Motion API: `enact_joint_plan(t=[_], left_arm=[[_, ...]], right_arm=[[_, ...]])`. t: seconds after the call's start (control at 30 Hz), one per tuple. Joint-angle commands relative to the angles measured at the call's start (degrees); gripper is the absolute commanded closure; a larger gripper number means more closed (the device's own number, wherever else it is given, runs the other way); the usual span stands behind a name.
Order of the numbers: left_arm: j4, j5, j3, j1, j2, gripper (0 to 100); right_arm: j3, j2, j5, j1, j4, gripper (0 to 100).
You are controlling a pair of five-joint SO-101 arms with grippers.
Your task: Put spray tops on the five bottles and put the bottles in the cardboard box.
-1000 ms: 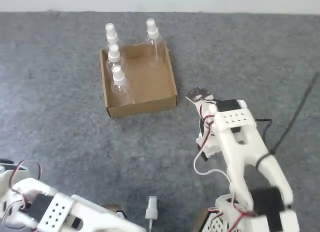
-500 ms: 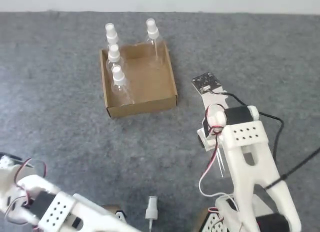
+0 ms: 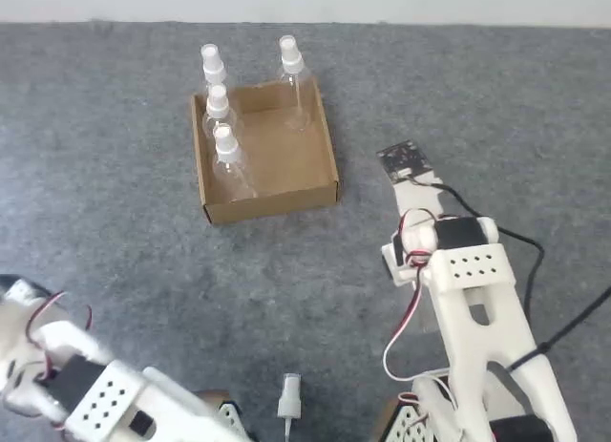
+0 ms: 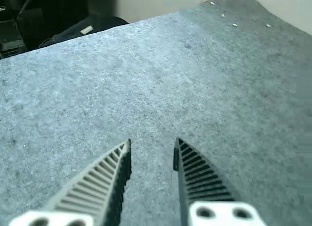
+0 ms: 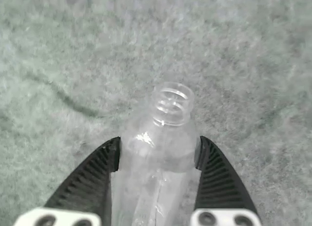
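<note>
A clear bottle [image 5: 170, 104] with a bare, open neck sits between the fingers of my right gripper [image 5: 158, 144], which is shut on its body above the grey carpet. In the high view the right arm [image 3: 463, 265] stands to the right of the cardboard box [image 3: 325, 165]. Several bottles with white spray tops [image 3: 226, 144] stand inside the box. One loose spray top [image 3: 289, 396] lies on the carpet near the front edge, between the two arms. My left gripper [image 4: 152, 142] is open over bare carpet with nothing in it; the left arm [image 3: 91, 404] is at the front left.
Grey carpet [image 3: 115, 232] covers the whole table, with free room left of the box and in front of it. A black cable [image 3: 535, 261] trails from the right arm. A pale wall runs along the far edge [image 3: 430, 3].
The right gripper has moved slightly toward the far edge. The left arm has shifted slightly at the front left corner.
</note>
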Motion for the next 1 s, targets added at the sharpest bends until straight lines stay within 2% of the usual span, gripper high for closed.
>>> enact_joint_plan(t=[0.0,0.13,0.33,0.73,0.97], left_arm=[[11.08,-3.43,-8.75,6.59,-0.26,86],[17.23,-6.33,-10.86,14.95,-0.26,86],[21.54,-8.97,-10.95,23.91,-0.26,87],[33.41,-15.56,-16.66,35.87,0.26,87],[35.69,-17.41,-17.89,42.02,0.35,87]], right_arm=[[-0.7,-3.12,-0.62,3.65,-1.63,93.6],[-0.18,-3.12,-1.41,4.0,-1.98,93.6],[0.26,-3.12,-4.22,4.0,-1.98,93.6],[4.04,-3.12,-4.22,4.0,-6.46,93.6],[4.13,-3.12,-4.13,4.09,-6.46,93.6]])
